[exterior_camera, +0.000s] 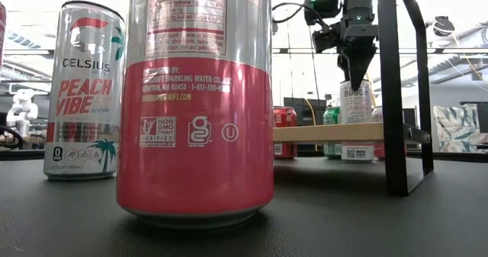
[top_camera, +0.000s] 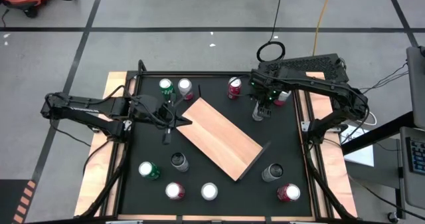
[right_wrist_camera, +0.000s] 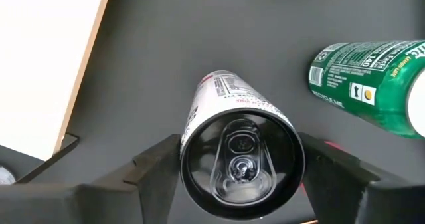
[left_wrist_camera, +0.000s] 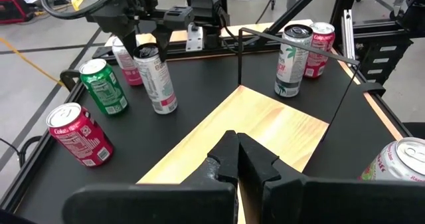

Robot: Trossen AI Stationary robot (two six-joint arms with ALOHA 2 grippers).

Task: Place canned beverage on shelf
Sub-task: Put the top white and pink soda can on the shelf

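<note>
While the right gripper [right_wrist_camera: 242,159] hangs straight over a white can [right_wrist_camera: 240,147] standing on the desk [top_camera: 219,181] beside the shelf [top_camera: 219,137], its fingers are apart, flanking the rim without clamping it. The grasp looks in hand; next they must pinch, lift and carry it onto the board. The left gripper [left_wrist_camera: 238,159] waits pinched together over the shelf.

A slim white-and-pink can [right_wrist_camera: 240,151] with a black lid stands upright on the black counter [top_camera: 219,174], beside the tan wood-grain shelf [top_camera: 219,137], set askew mid-counter.
</note>
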